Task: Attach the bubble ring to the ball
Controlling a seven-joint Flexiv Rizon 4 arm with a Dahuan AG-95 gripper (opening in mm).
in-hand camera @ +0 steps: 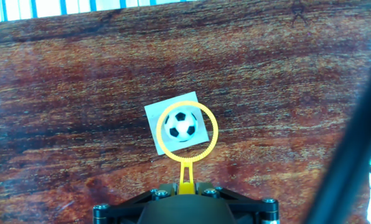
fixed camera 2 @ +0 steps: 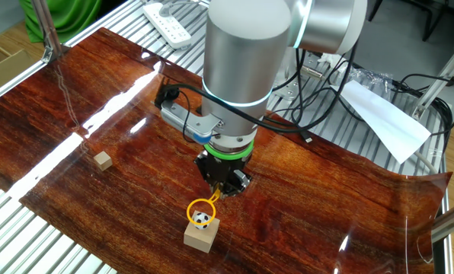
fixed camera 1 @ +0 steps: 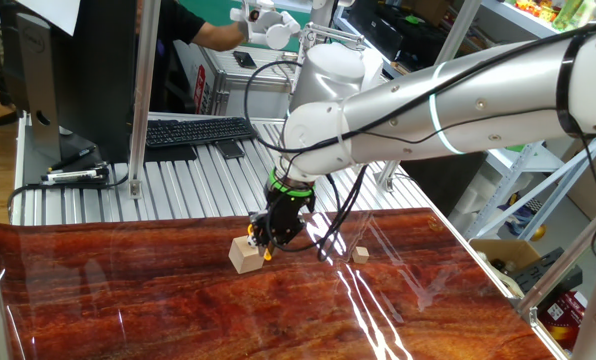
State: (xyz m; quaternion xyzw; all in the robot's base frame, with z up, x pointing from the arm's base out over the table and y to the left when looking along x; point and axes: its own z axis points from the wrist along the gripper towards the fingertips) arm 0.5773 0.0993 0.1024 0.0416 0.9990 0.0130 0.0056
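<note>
The yellow-orange bubble ring is held by its handle in my gripper, which is shut on it. In the hand view its loop encircles the ball, a tiny white ball with black patches that tops the light wooden cube. In the other fixed view the ring sits around the ball on the cube, just below my gripper. In the one fixed view my gripper stands over the cube; the ball is partly hidden there.
A small plain tan cube lies apart on the wooden tabletop; it also shows in the one fixed view. A keyboard and a monitor stand lie behind the table. White paper and cables lie at the far side.
</note>
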